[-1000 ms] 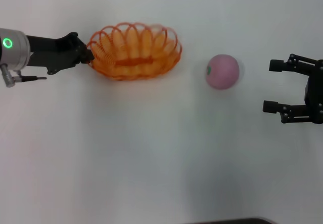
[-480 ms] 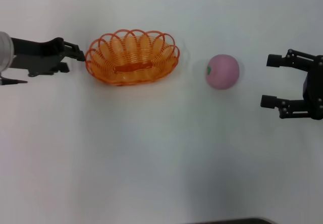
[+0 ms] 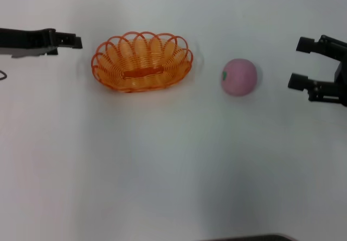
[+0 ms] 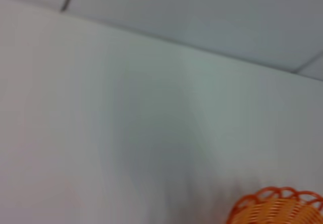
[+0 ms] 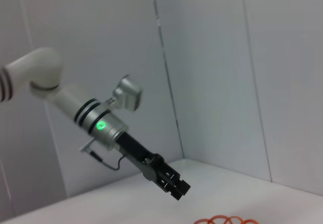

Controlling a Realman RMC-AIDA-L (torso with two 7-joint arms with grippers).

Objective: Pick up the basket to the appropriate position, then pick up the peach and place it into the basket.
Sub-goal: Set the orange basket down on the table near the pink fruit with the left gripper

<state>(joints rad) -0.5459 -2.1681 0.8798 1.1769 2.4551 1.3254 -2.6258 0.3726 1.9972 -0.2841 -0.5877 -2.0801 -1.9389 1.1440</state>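
Note:
The orange basket [image 3: 142,62] stands on the white table at the left of the middle; a part of its rim also shows in the left wrist view [image 4: 280,206] and in the right wrist view [image 5: 227,219]. The pale pink peach [image 3: 239,77], with its green mark facing the basket, lies to the right of it. My left gripper [image 3: 77,42] is open and empty, raised just left of the basket and apart from it; it also shows in the right wrist view [image 5: 177,187]. My right gripper [image 3: 300,63] is open and empty, to the right of the peach with a gap between them.
The white table [image 3: 162,170] runs under everything. Its front edge shows as a dark strip at the bottom [image 3: 244,238]. White wall panels stand behind the table [image 5: 217,57].
My left gripper let go of the basket and drew back to the left and up. The basket settled flat on the table. My right gripper moved a little up and to the right.

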